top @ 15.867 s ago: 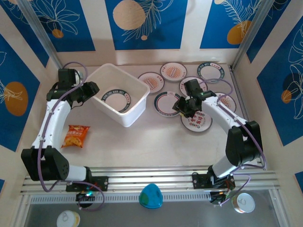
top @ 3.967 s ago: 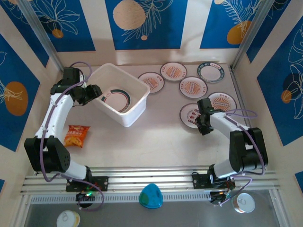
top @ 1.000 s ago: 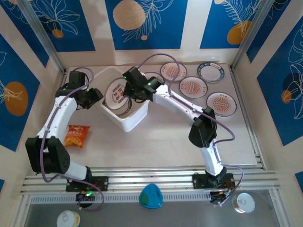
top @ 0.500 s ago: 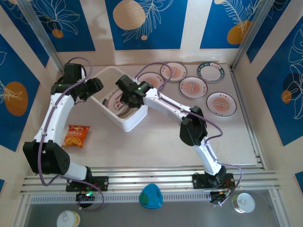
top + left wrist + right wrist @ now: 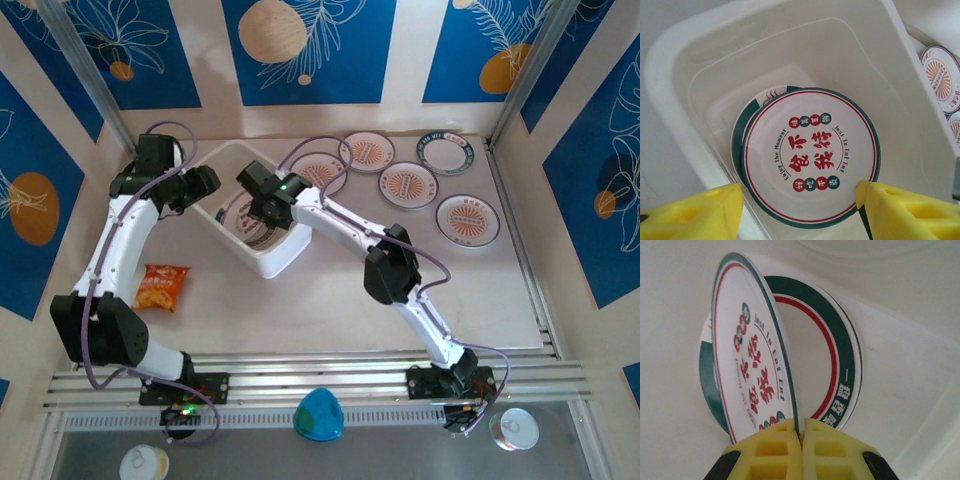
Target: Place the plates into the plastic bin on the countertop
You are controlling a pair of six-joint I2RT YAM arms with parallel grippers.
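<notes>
Plate rim clamped in right gripper, w/in plastic bin, left gripper wide

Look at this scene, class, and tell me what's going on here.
The right claw is inside the plastic bin, pinching a red-lettered plate by its rim, tilted on edge above a green-rimmed plate lying on the bottom. The left claw hovers open by the bin's left rim, holding nothing. Five more plates lie on the countertop to the right of the bin.
</notes>
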